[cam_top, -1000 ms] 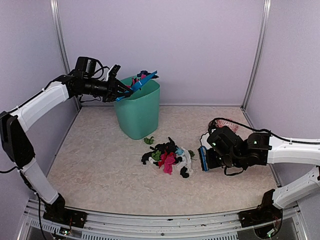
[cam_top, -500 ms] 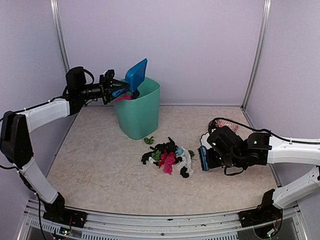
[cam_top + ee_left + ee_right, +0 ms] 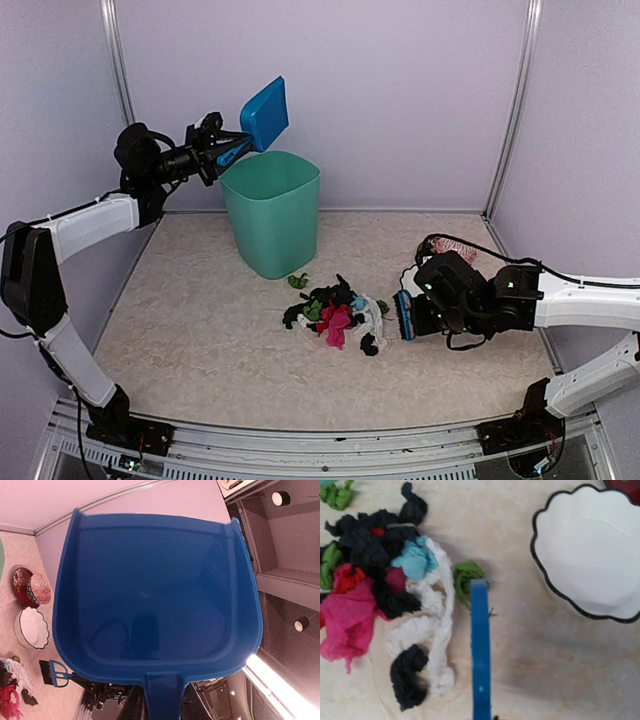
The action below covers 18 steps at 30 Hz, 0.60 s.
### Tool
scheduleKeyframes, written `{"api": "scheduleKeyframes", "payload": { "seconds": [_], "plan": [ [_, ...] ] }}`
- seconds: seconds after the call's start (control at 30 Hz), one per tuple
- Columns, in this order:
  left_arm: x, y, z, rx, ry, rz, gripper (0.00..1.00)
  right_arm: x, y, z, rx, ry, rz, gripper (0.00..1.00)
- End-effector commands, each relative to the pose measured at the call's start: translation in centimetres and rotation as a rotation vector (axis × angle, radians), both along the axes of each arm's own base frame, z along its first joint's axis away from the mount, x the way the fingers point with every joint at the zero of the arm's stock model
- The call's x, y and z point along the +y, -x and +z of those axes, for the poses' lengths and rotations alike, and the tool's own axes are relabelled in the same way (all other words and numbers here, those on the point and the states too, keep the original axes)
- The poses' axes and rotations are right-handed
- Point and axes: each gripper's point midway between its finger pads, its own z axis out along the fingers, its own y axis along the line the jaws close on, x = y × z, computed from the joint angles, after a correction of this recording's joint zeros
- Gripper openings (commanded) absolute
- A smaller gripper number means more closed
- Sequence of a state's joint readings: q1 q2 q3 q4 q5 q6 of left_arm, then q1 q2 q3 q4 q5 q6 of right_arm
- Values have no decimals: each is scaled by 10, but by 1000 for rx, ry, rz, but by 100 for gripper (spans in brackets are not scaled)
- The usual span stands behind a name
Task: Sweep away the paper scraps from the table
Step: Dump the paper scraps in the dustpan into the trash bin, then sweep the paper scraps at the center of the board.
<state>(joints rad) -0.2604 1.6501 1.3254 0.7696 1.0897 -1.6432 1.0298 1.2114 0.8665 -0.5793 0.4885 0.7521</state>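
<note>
The paper scraps point(image 3: 335, 312) lie in a heap of black, pink, white, green and light blue bits on the beige table point(image 3: 200, 330), in front of a green bin point(image 3: 272, 212). One green scrap point(image 3: 297, 281) lies apart by the bin. My left gripper point(image 3: 222, 152) is shut on the handle of a blue dustpan point(image 3: 265, 113) and holds it up above the bin's left rim; the pan point(image 3: 155, 595) is empty. My right gripper point(image 3: 425, 315) is shut on a blue brush point(image 3: 406, 317) standing just right of the heap point(image 3: 380, 590); the brush is clear of the green scrap point(image 3: 466, 577) beside it.
A white scalloped bowl point(image 3: 590, 550) sits right of the brush, with a red patterned bowl point(image 3: 452, 247) behind it. Metal frame posts point(image 3: 513, 105) and lilac walls enclose the table. A metal rim point(image 3: 320, 440) runs along the front edge.
My left arm has pulled back to the left and lifted the dustpan from its tipped pose over the bin to an upright, raised one. The right arm and brush have stayed still.
</note>
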Motion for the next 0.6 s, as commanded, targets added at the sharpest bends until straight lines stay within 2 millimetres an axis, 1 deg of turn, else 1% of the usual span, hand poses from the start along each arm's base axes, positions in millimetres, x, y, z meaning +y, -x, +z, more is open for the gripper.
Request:
{"api": "scheduleKeyframes", "payload": {
  "seconds": [0.0,0.13,0.3,0.33,0.47,0.5,0.57],
  "plan": [
    [3,20,22,-144,-53,17,0,17,-11,32,-72,-103,28,0],
    [8,31,17,-206,-145,65,0,36,-17,57,-127,-175,82,0],
    [20,45,2,-293,-305,172,0,70,-27,89,-176,-314,173,0],
    [23,46,-4,-280,-331,184,0,77,-29,94,-182,-345,192,0],
    [38,58,-15,-312,-428,277,0,100,-42,108,-184,-444,231,0],
    [43,59,-22,-305,-472,315,0,105,-45,109,-182,-469,231,0],
    [54,64,-27,-323,-543,388,0,119,-50,109,-176,-518,241,0]
  ]
}}
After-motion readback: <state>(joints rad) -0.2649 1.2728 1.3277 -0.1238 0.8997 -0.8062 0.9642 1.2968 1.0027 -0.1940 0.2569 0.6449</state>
